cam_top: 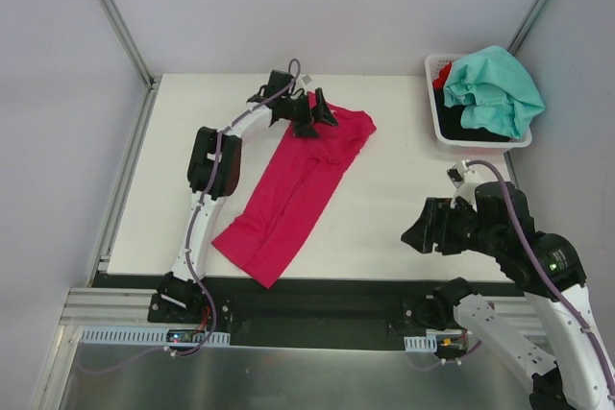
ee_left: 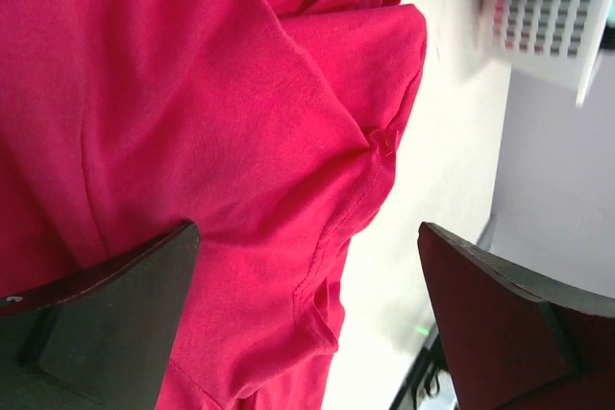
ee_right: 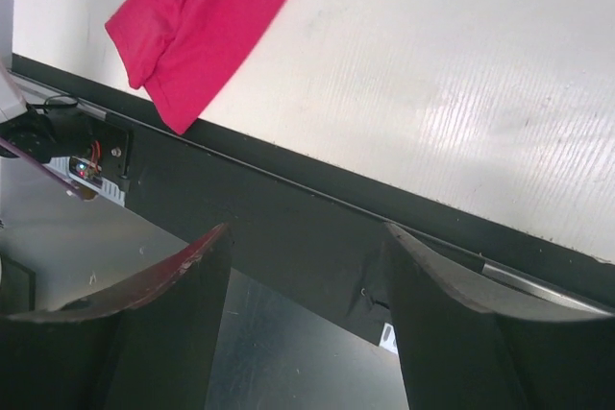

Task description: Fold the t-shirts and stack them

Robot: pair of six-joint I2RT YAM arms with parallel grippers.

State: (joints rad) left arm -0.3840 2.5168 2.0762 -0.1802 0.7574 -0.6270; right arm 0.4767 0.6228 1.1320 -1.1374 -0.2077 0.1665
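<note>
T-shirts (cam_top: 495,93) heap the basket (cam_top: 430,76); left hand (ee_left: 307,237) and right hand (ee_right: 307,232) gape empty.

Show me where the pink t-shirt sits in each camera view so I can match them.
Top external: pink t-shirt, a long diagonal strip left of centre.
Left wrist: pink t-shirt fills the left and centre.
Right wrist: pink t-shirt, only its near end, upper left.
Shared landmark: the white table top, beside the shirt in all three.
</note>
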